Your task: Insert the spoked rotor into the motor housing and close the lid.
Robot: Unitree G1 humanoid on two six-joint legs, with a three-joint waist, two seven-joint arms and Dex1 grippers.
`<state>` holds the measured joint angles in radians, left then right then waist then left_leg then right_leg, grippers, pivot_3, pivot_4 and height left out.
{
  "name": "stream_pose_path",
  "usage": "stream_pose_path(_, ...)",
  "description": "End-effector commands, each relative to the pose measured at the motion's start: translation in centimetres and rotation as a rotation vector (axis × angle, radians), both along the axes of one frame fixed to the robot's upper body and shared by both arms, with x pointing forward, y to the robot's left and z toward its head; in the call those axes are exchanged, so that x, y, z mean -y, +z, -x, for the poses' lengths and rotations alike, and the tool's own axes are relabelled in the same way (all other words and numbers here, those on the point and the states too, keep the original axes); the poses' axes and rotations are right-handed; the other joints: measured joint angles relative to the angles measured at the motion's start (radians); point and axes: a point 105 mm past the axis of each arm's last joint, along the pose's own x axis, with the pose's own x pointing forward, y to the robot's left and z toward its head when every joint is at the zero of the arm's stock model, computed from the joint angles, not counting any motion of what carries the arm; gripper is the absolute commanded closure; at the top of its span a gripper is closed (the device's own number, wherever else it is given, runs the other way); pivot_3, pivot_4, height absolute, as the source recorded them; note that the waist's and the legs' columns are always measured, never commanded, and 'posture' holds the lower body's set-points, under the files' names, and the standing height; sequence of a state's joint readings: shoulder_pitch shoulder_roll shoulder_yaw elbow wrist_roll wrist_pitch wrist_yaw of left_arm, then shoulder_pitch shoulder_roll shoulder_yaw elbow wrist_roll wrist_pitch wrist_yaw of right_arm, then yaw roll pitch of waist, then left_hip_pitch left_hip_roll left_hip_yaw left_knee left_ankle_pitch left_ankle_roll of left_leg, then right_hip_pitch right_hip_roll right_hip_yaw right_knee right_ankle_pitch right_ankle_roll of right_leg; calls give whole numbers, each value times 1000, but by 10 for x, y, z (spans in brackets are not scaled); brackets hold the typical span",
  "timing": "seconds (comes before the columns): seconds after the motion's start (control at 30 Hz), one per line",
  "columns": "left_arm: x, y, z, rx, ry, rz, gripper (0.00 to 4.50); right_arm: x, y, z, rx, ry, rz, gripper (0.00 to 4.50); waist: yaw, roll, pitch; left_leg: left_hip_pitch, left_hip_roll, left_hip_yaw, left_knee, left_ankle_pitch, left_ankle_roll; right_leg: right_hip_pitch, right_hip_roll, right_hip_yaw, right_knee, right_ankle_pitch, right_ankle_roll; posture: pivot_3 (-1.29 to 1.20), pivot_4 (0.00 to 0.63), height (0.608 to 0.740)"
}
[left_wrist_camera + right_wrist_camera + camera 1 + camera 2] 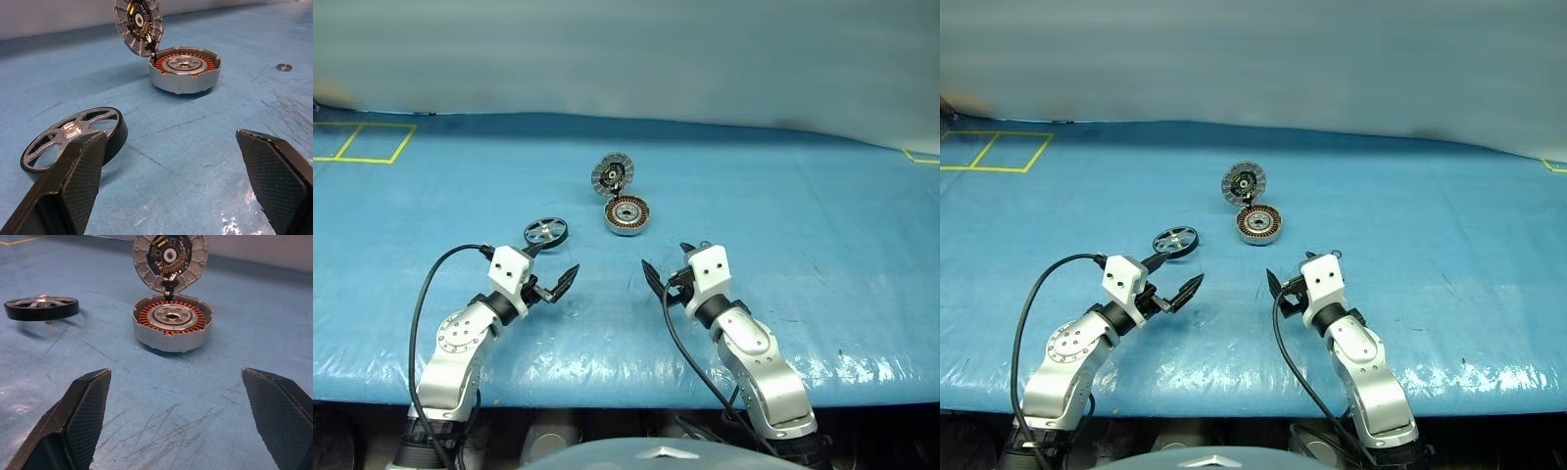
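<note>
The spoked rotor (pixel 545 232), black-rimmed with silver spokes, lies flat on the blue mat, left of the motor housing (pixel 626 214). The housing is a grey cup with a copper winding ring and stands open. Its lid (pixel 613 174) stands upright on the far edge, segmented face toward me. My left gripper (pixel 556 262) is open just in front of the rotor, with one finger (pixel 78 181) close beside the rim and nothing held. The right gripper (pixel 664 257) hangs open in front of the housing, a short way off, with nothing between its fingers.
A small metal ring (pixel 284 67) lies on the mat beyond the housing's right side. Yellow tape lines (pixel 362 142) mark the far left corner. The mat (pixel 822 255) runs wide to both sides, and its front edge is just below my arms.
</note>
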<state>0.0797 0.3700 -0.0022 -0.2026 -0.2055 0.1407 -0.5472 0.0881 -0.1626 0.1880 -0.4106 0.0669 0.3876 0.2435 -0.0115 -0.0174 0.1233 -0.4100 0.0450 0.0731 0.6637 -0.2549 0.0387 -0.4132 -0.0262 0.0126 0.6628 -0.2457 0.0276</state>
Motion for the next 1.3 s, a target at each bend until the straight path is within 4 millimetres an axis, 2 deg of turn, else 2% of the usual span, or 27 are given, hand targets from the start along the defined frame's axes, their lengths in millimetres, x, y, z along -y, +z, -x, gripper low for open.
stream_pose_path(0.03,1,7,1,40,-13,-9,3,-4,14,-2,50,19,-6,12,0,0,0,0,0,0,0,0,0,0,0,0,0,0,0,0,150,740)
stream_pose_path(1.07,0,10,0,75,21,14,3,-8,12,-8,18,46,27,12,0,0,0,0,0,0,0,0,0,0,0,0,0,0,0,0,150,740)
stream_pose_path(1.2,1,10,1,78,19,10,3,-17,16,-19,6,97,164,12,-1,0,0,0,0,0,0,0,0,0,0,0,0,0,0,0,150,740)
stream_pose_path(1.3,3,9,1,89,11,5,3,-31,22,-30,1,216,302,12,-4,1,0,0,0,1,1,0,0,0,0,0,0,0,0,0,150,740)
